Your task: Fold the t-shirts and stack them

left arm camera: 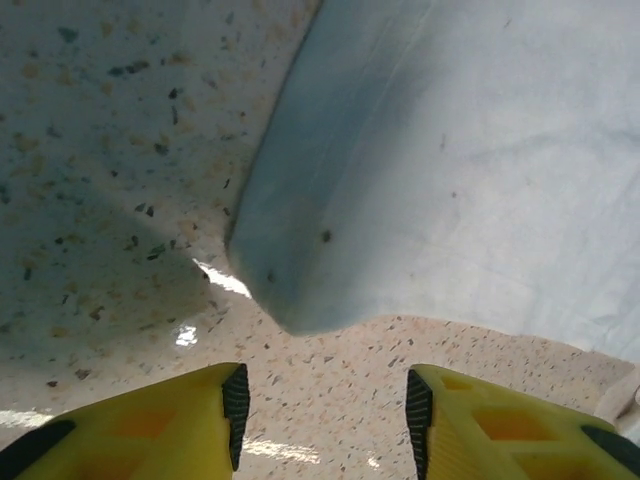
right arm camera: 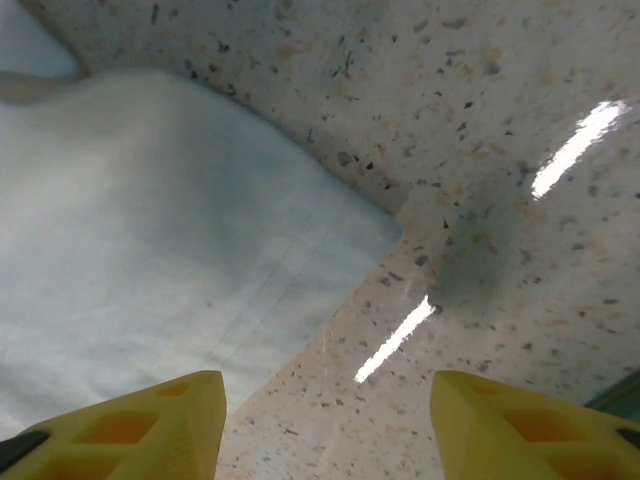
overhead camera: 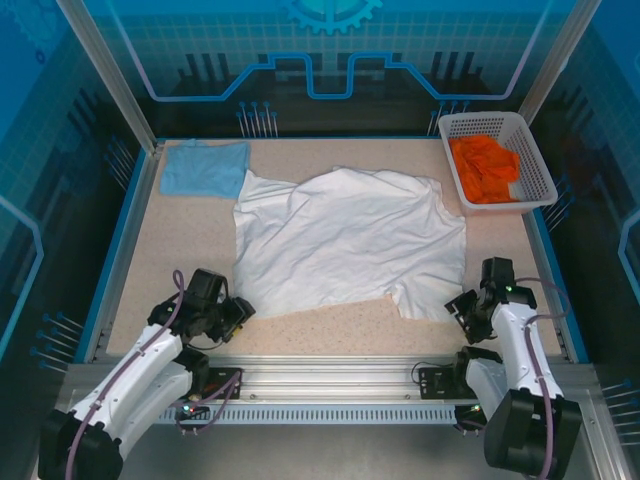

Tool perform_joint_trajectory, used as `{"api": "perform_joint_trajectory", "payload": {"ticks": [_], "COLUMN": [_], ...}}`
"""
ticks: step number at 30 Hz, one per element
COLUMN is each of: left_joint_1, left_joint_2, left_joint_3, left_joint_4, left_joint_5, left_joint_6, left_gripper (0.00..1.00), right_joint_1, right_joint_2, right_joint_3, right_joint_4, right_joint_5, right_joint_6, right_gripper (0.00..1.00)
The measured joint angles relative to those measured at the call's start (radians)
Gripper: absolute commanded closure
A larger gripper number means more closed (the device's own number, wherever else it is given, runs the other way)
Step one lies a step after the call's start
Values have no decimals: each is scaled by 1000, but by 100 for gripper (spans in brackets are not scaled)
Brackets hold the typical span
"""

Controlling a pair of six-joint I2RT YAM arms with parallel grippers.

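From above, the whole layout is on show. The white t-shirt (overhead camera: 350,240) is spread wide and rumpled across the middle of the speckled table (overhead camera: 180,240). The light blue t-shirt (overhead camera: 205,168) lies flat at the far left corner, its edge meeting the white one's far left corner. A white lattice basket (overhead camera: 478,122) sits at the far right with an orange cloth (overhead camera: 485,168) bunched inside. None of those last three appear on the wrist cameras.

The wrist views give the close detail instead. On the left wrist, the left gripper (left arm camera: 325,400) has its yellow fingers spread with bare table between them, pinching nothing. A rounded, doubled-over corner of the white t-shirt (left arm camera: 450,170) sits just ahead of the gap, apart from the black pads. On the right wrist, the right gripper (right arm camera: 328,420) is spread wide and empty over the tabletop. A corner of the white t-shirt (right arm camera: 150,250) points into the space ahead, its edge running down toward the left-hand finger. Whether cloth and finger touch there, I cannot tell.

The fingers are cut off at the bottom of both wrist pictures. From overhead, the left gripper (overhead camera: 238,310) and right gripper (overhead camera: 462,308) are dark and small, so their spread is hard to read. They sit just off the shirt's near left and near right corners.
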Motion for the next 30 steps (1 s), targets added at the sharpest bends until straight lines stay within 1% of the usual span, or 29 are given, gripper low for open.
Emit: {"api": "perform_joint_trajectory", "payload": {"ticks": [2,7,11,13,14,16,20,25,27,30], "left_joint_1": [0,0,0,0,0,0,0,0,0,0], "left_joint_2": [19,86,90,90,90,88,71,77,86,100], "left_joint_3": [-6,-27,-37,-37,-37,-37,-47,-65,-65,-65], "left_joint_4": [33,96,111,115,115,116,127,146,146,147], "left_joint_5": [0,0,-10,-19,-24,-32,-41,-58,-63,-68], "left_joint_6": [-10,-19,-19,-19,-19,-25,-45,-55,-54,-51], "left_gripper": [60,61,64,63,59,56,56,66,68,73], "right_joint_1": [-8,-10,-16,-21,-21,-21,-24,-56,-63,-65], "right_joint_2": [12,13,16,26,35,55,80,154,196,256], "right_joint_3": [-2,-3,-12,-12,-12,-8,10,27,27,28], "right_joint_4": [31,69,80,81,80,69,37,47,63,89], "right_joint_5": [-14,-28,-27,-26,-25,-17,16,23,21,20], "right_joint_6": [-11,-16,-17,-19,-18,-19,-19,-23,-22,-18], "right_gripper": [45,49,50,48,46,40,41,47,48,52]}}
